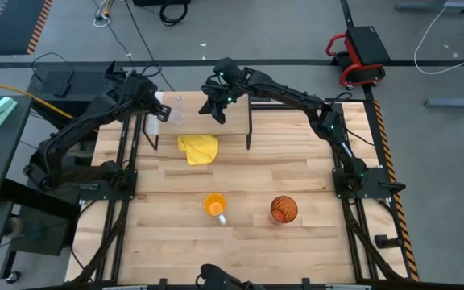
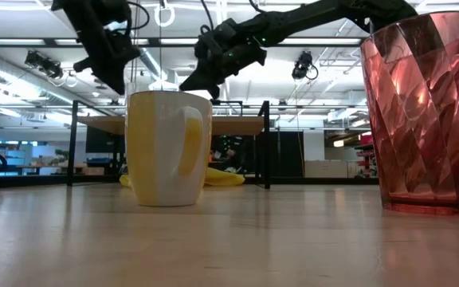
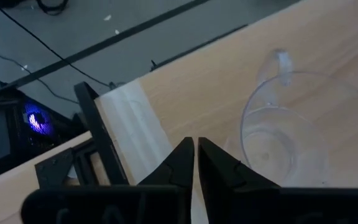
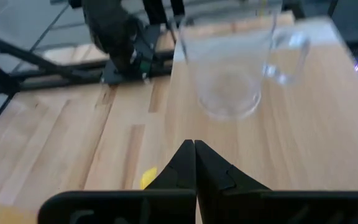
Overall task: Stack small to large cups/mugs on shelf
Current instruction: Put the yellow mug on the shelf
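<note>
The small clear glass (image 1: 172,109), which has a handle, stands upright on the left end of the shelf (image 1: 234,122), next to the whitish strip (image 3: 135,121). My left gripper (image 1: 155,105) hovers shut over that strip, just left of the glass (image 3: 278,134). Also shut, my right gripper (image 1: 216,113) hangs above the middle of the shelf, to the right of the glass (image 4: 229,68). The orange mug (image 1: 214,205) and the amber tumbler (image 1: 283,209) stand upright on the table near its front edge. They fill the low view, with the mug (image 2: 168,147) left of the tumbler (image 2: 421,112).
A yellow cloth (image 1: 198,149) lies on the table against the shelf's front edge. The shelf's thin black legs (image 1: 250,129) stand at its ends. Bare planks stretch between the shelf and the two front vessels. Black frame rails run along both table sides.
</note>
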Tool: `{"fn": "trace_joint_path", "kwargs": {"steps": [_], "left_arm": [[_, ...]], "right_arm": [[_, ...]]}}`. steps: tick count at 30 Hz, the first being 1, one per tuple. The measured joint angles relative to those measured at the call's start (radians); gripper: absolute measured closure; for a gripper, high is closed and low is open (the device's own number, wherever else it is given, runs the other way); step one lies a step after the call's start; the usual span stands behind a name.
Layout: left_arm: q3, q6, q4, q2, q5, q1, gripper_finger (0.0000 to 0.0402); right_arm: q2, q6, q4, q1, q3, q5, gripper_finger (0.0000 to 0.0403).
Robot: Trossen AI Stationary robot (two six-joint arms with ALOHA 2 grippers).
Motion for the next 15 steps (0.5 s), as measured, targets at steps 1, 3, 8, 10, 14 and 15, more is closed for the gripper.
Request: {"fn": "trace_joint_path", "kwargs": {"steps": [1, 3, 8, 10, 14, 15], "left_arm": [[0.000, 0.000, 0.000, -0.013, 0.000, 0.000, 0.0370], [0.000, -0.001, 0.000, -0.039, 0.000, 0.000, 0.0373], [0.000, -0.003, -0.001, -0.088, 0.000, -0.002, 0.0383], [0.000, -0.007, -0.001, -0.099, 0.000, -0.002, 0.0386], [0.000, -0.023, -0.004, -0.105, 0.001, -0.006, 0.0388], [0.000, -0.023, -0.009, -0.105, 0.000, -0.010, 0.0387]], "right_arm": [[0.000, 0.010, 0.026, 0.003, 0.000, 0.003, 0.0402], [0.000, 0.020, 0.079, 0.010, 0.000, 0.003, 0.0402], [0.000, 0.085, 0.168, 0.015, 0.000, 0.000, 0.0402], [0.000, 0.088, 0.161, 0.014, 0.000, 0.001, 0.0402], [0.000, 0.089, 0.166, 0.024, 0.000, 0.001, 0.0402], [0.000, 0.089, 0.159, 0.029, 0.000, -0.001, 0.0402]]}}
